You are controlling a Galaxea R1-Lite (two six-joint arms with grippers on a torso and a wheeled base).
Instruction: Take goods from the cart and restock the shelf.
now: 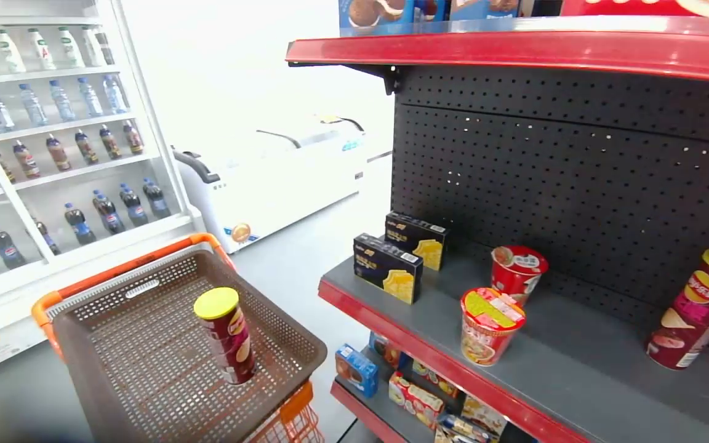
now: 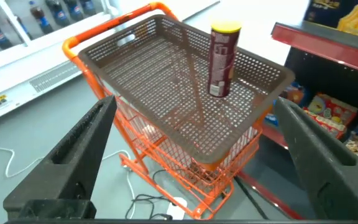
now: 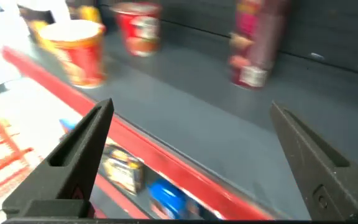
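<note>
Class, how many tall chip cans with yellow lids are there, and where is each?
2. One can stands upright in the cart basket; the other can stands on the grey shelf, at the right by the black panel. Others may be hidden.

No legible print on chip can (image 1: 226, 337), noodle cups (image 1: 491, 326), boxes (image 1: 388, 267) or bottle labels (image 1: 80, 229)

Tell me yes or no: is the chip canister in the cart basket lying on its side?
No, the chip canister stands upright on the mesh floor of the cart basket.
</note>
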